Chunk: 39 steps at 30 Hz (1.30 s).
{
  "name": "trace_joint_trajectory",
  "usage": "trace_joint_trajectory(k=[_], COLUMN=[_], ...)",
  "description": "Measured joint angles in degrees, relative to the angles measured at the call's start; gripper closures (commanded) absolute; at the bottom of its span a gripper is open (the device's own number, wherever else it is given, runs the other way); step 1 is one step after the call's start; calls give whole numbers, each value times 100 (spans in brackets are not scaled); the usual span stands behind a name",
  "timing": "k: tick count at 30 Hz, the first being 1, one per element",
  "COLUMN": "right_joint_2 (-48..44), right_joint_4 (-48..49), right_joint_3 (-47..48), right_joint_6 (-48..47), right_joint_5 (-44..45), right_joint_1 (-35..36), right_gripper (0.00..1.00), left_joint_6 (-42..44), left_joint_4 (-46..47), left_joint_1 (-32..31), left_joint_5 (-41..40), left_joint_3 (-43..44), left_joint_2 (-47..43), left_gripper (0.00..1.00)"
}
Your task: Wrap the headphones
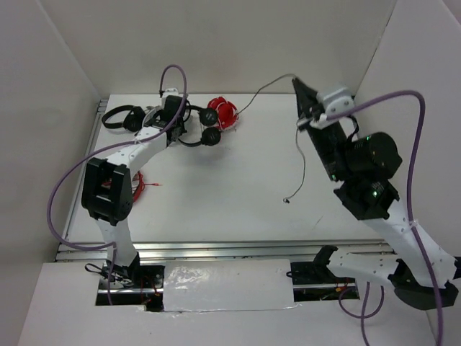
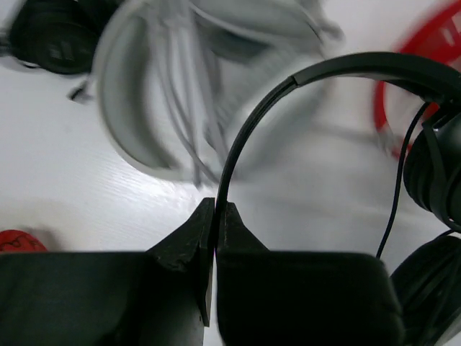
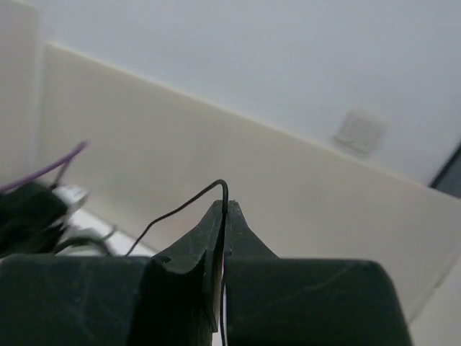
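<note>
The small black headphones are held up above the back left of the table, next to a red object. My left gripper is shut on their thin headband; in the left wrist view the band runs up out of the closed gripper and curves right to the two earcups. The thin black cable rises from the headphones to my right gripper, which is raised at the back right and shut on it. The loose end hangs down to the plug near the table.
Grey-white headphones and another black pair lie just left of my left gripper. A red object sits right of the earcups. Red wires lie by the left arm. White walls enclose the table.
</note>
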Motion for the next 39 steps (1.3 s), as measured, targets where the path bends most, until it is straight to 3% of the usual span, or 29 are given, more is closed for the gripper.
trace_joint_trajectory(k=[8,14,26,34,39], right_joint_2=[1521,2612,3145,3270,3832], right_joint_4=[-177,-527,-654,-446,-306], right_joint_3=[1716,2520,1742,1071,933], right_joint_6=[684,1322,2579,3003,3285], right_joint_5=[-1200,-2076,-2946,-3233,-3709], right_joint_1=[-2481,-3423,-4843,-5010,-5222], right_gripper=[100,100,100,100,100], left_joint_6=[787,1060,1176,1176,1189], left_joint_4=[800,1189,1233,1231,1281], left_joint_1=[-1091,-1641,-1945,-1947,-1943], left_joint_5=[1386,2452,2667,2977,3261], left_joint_3=[-1941,-2883,-3698,-3818,-3834], left_joint_2=[-1480,-2308,-3950,-4544,-4918], left_gripper=[100,100,100,100,100])
